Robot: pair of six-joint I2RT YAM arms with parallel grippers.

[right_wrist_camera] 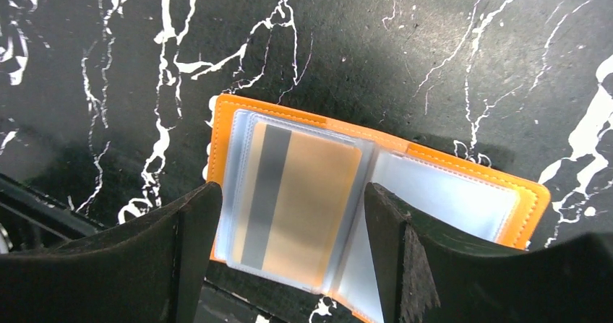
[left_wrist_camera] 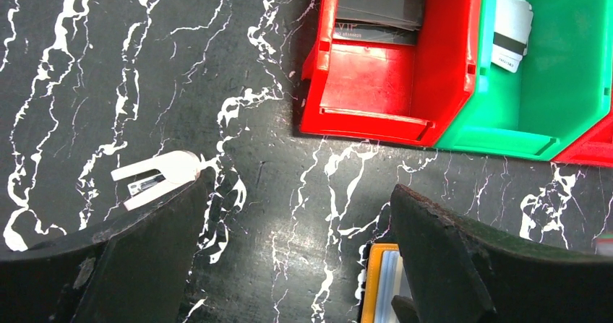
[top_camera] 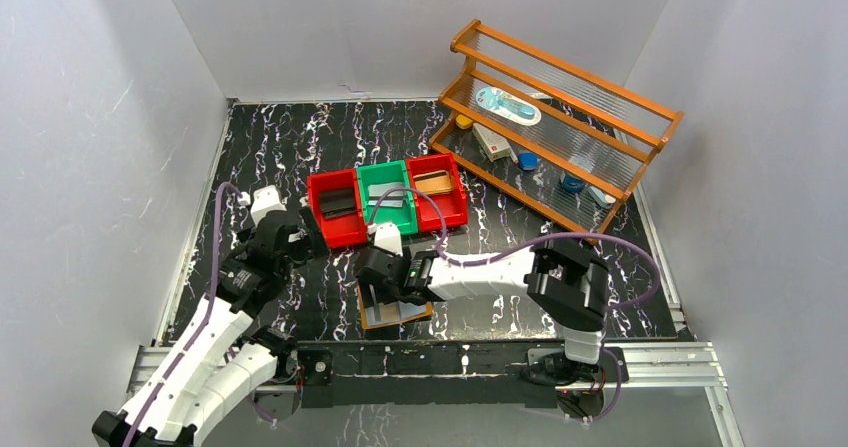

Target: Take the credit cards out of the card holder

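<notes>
Tan card holder (right_wrist_camera: 463, 193) lies open on desk (right_wrist_camera: 434, 48), pockets up. Just above it, right pincer (right_wrist_camera: 285, 200) hovers spread, pinching nothing. Left of holder and beyond it, left pincer (left_wrist_camera: 302, 186) spread, empty. One credit card (right_wrist_camera: 303, 157) sits in holder's clear pocket, not yet drawn. Others may lie beneath; cannot tell.

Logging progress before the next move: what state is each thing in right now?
card holder: open, lying flat
credit card: inside a clear pocket, not yet out
left tool: open, empty
right tool: open, empty, over the card holder
green bin: holds a pale card
left red bin: holds a dark item
</notes>
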